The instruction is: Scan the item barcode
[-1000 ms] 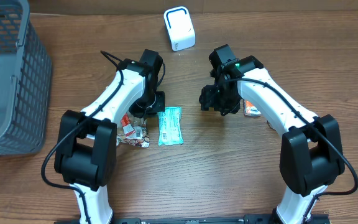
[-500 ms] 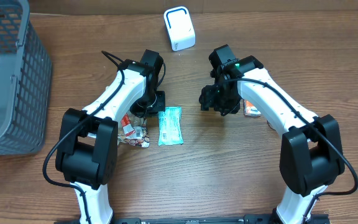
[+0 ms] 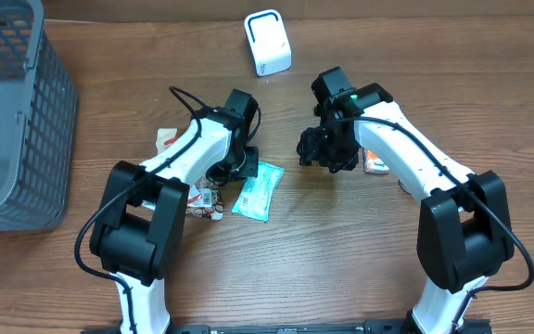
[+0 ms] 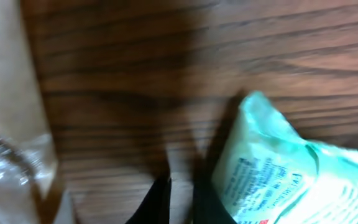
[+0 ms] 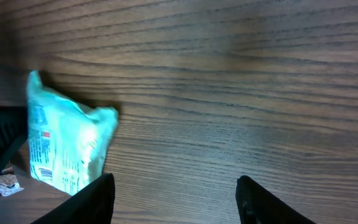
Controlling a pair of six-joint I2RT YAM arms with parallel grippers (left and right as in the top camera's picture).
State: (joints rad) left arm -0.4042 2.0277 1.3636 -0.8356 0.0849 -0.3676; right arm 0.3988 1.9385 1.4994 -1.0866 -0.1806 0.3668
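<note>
The left gripper [image 4: 180,191], closed on nothing, touches the packet's [image 3: 256,189] far edge. The right gripper [image 5: 173,185] gapes empty over bare table [image 5: 241,87]. The packet has tilted since earlier.

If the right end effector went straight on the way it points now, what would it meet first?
Probably the wooden table. The teal packet lies left of the line from the right end effector, though depth is unclear.

2 arms, each built of smooth white shells between chunky black joint blocks. The left arm [image 3: 188,150] carries a thin black cable [image 3: 182,97] in a loop; the right arm [image 3: 406,148] shows 1 small green light [image 3: 351,94]. Its fingers [image 5: 95,199] are matte black
</note>
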